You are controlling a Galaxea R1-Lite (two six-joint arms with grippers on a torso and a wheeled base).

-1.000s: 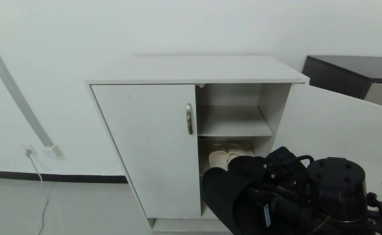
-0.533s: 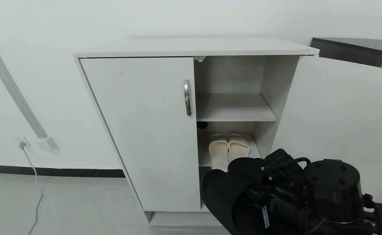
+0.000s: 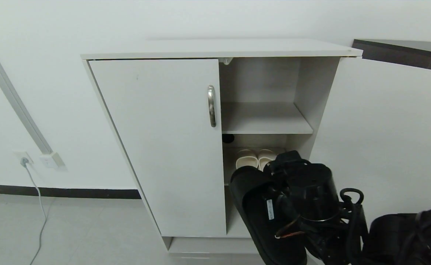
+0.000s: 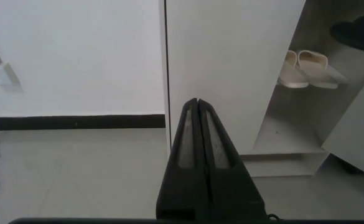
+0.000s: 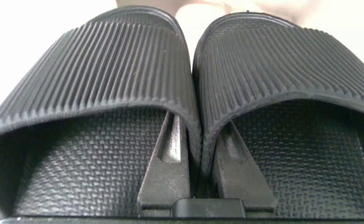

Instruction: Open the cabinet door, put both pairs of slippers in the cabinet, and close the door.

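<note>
Right tool (image 5: 197, 140) clamped on black slippers (image 3: 265, 213), a finger inside each pinching the touching inner walls so the pair carries as one. They're at the cabinet (image 3: 219, 48) opening, just before the cream slippers (image 3: 254, 161) inside. Left tool (image 4: 197, 143) pressed together, empty, facing the shut door (image 4: 231, 62).

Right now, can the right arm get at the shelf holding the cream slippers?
Likely yes. The right door stands open, and the right gripper, shut on the black slippers, hangs just before the opening. Nothing stands between them, though the cream slippers already take part of that shelf.
</note>
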